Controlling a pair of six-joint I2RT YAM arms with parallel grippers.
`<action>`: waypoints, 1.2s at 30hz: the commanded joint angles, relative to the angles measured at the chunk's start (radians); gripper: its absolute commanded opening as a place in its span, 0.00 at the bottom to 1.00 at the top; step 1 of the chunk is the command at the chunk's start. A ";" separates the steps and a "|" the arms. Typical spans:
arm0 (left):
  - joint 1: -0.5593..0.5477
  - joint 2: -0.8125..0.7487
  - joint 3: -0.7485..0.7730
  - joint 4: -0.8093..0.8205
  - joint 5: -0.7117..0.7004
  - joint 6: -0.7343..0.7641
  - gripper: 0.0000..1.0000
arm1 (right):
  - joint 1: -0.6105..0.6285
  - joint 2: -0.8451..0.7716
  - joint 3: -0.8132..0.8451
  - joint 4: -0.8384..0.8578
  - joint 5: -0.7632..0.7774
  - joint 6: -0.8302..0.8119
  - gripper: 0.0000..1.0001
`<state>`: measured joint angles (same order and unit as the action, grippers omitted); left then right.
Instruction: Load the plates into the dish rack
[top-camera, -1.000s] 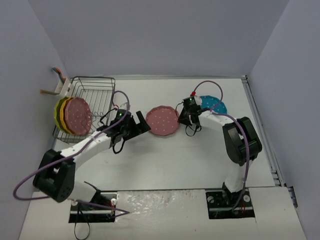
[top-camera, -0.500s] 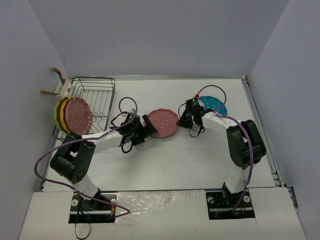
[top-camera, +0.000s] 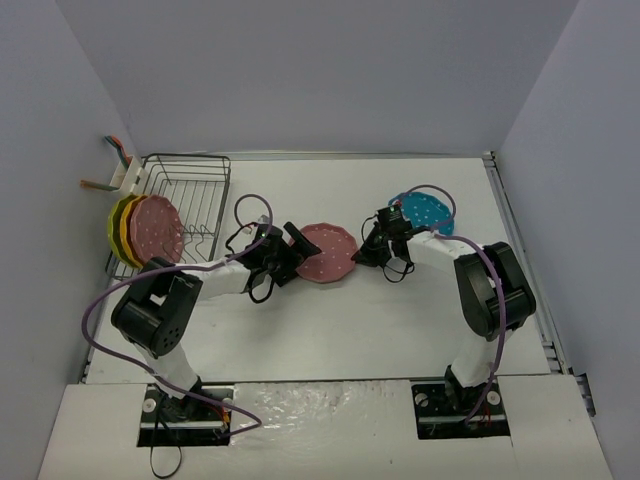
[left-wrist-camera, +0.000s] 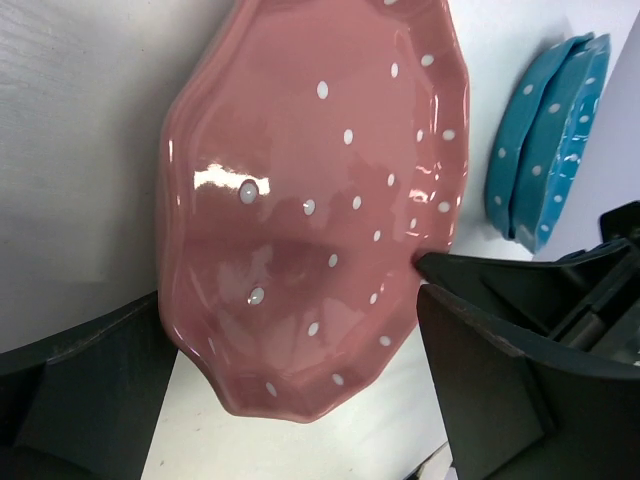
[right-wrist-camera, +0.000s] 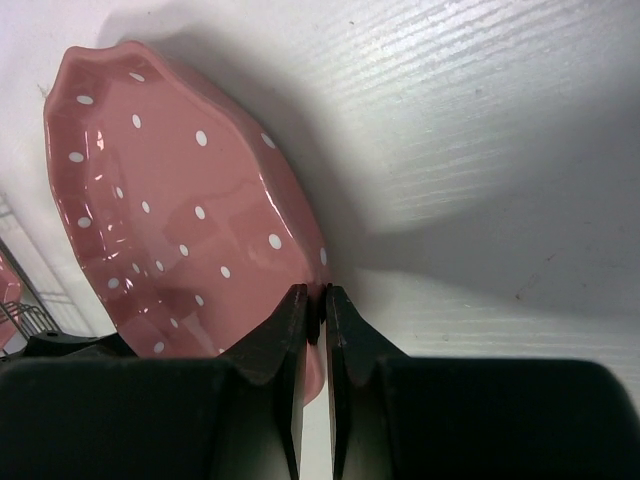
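A pink plate (top-camera: 328, 253) lies mid-table, its right side raised by my right gripper (top-camera: 366, 252), which is shut on the right rim; the pinch shows in the right wrist view (right-wrist-camera: 320, 312) with the plate (right-wrist-camera: 170, 220) tilted. My left gripper (top-camera: 297, 255) is open with its jaws either side of the plate's left edge; in the left wrist view the plate (left-wrist-camera: 310, 200) sits between the two fingers (left-wrist-camera: 500, 370). Turquoise plates (top-camera: 425, 210) lie stacked behind the right gripper. The black wire dish rack (top-camera: 190, 190) stands at the far left and holds lime-yellow, orange and pink plates (top-camera: 155, 228) upright.
A white utensil caddy (top-camera: 125, 175) hangs on the rack's far left corner. Grey walls close in the table on three sides. Purple cables loop off both arms. The turquoise plates (left-wrist-camera: 545, 140) also show in the left wrist view.
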<state>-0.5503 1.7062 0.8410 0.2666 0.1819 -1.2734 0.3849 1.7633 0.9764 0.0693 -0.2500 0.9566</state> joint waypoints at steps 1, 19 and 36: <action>-0.003 0.003 -0.008 0.118 -0.011 -0.079 0.97 | -0.010 -0.095 -0.002 0.140 -0.124 0.062 0.00; -0.005 -0.080 -0.092 0.343 0.035 -0.050 0.38 | -0.037 -0.093 -0.060 0.230 -0.290 0.065 0.00; -0.010 -0.288 -0.084 0.303 -0.044 0.133 0.00 | -0.049 -0.176 -0.073 0.212 -0.267 0.001 0.35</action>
<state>-0.5487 1.5198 0.6800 0.4641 0.1222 -1.2074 0.3280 1.6756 0.8895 0.2059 -0.4641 0.9865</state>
